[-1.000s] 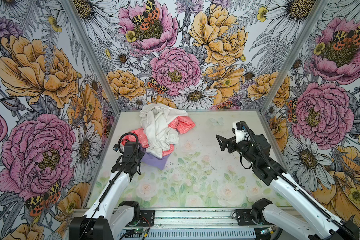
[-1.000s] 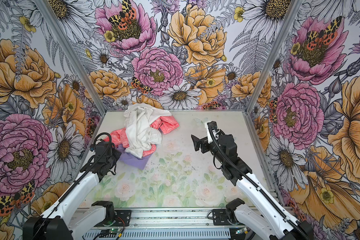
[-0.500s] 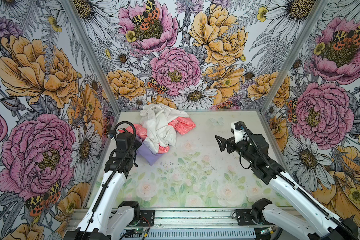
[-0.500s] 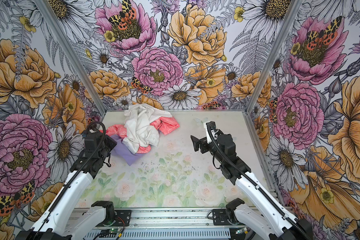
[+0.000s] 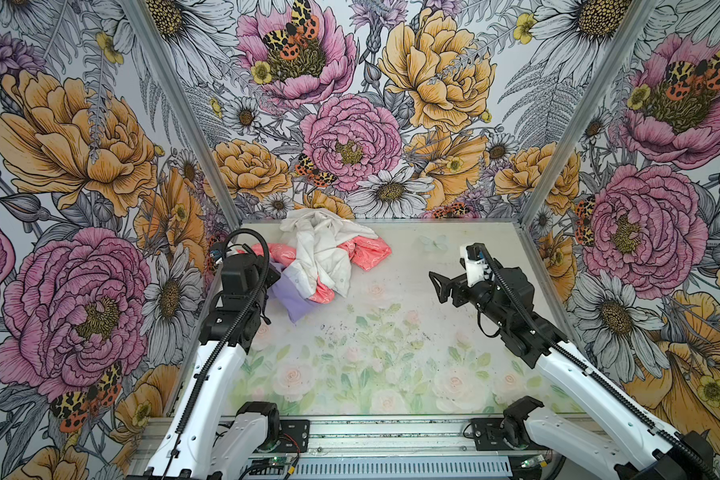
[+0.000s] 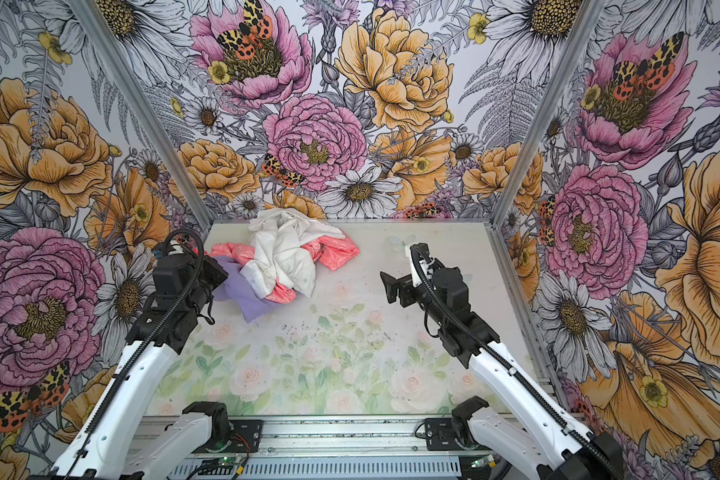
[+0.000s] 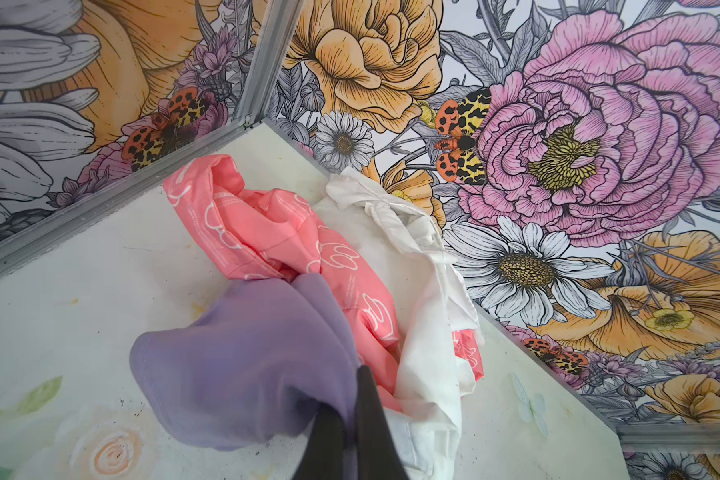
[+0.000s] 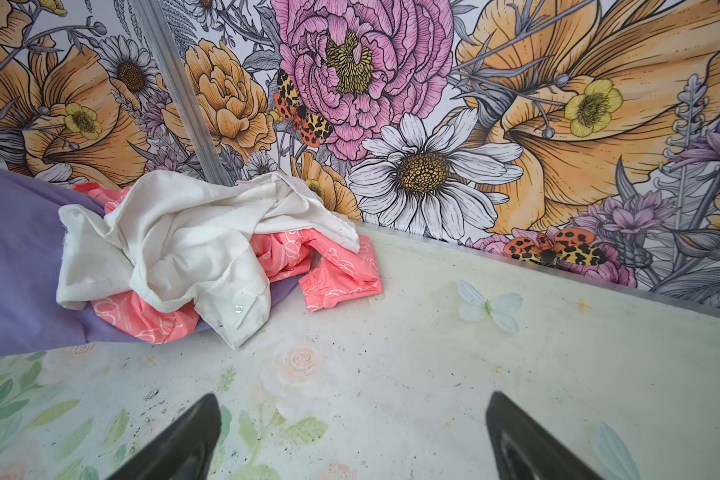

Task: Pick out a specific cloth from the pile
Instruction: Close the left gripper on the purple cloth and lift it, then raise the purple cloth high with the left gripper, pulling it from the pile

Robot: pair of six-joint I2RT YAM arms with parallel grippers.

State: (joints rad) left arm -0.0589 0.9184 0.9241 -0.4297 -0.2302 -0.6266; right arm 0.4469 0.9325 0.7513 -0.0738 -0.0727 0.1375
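We see the cloth (image 7: 242, 365) as soft matt fabric, the white shirt (image 7: 425, 291) crisper, the surface (image 8: 433, 374) smooth, scuffed.

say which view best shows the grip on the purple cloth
Left wrist view: the left gripper is shut on the lavender cloth. Both top views hide the jaws; right wrist view shows only cloth.

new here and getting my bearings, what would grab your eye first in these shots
The loud floral walls stand out first. Next, the pile of white, coral and lavender clothes in the far left corner, where the left end effector is shut on the lavender cloth. The right end effector hangs open, apart.
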